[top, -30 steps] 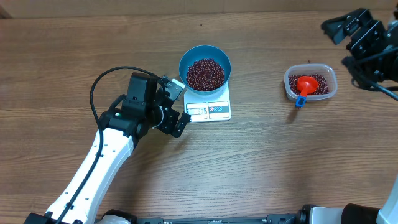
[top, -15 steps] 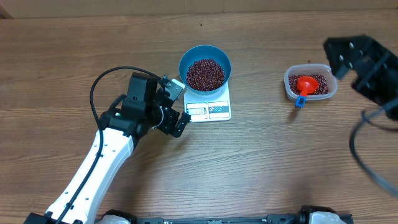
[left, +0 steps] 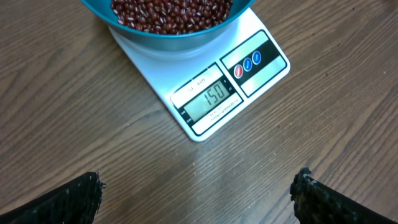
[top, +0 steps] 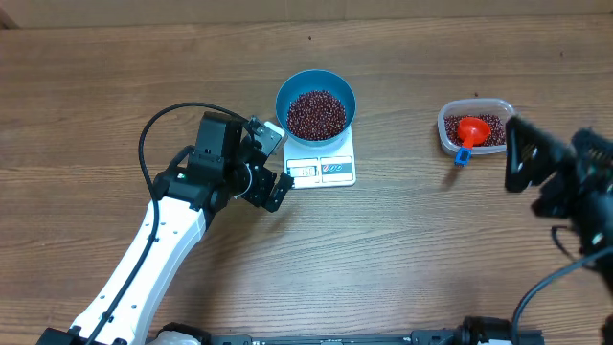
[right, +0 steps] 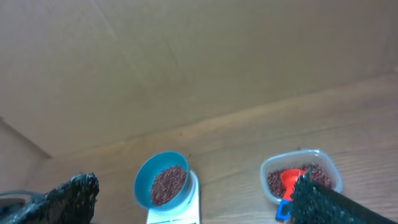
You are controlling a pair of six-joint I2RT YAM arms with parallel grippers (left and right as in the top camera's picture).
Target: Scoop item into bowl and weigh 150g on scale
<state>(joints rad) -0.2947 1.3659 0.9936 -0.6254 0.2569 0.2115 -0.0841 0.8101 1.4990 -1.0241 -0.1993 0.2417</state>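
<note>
my left gripper is wide open and holds nothing. it sits low over the wooden table, just beside the left edge of the white scale. in the left wrist view only the two dark fingertips show, in the bottom corners.

the blue bowl stands on the scale and covers its far part. the red-brown beans fill the bowl. from the left wrist the bowl is cut off by the top edge. the display reads 150. the small print above it i cannot read. three round buttons are beside the display.

my right gripper is also spread wide and empty. in the overhead view it is blurred and its shape is hard to make out. the clear tub lies well apart from the scale, to its right. a red scoop with a blue handle end lies in it on more beans. in the right wrist view my finger hides part of the tub, and the scale is cut off at the bottom edge.
</note>
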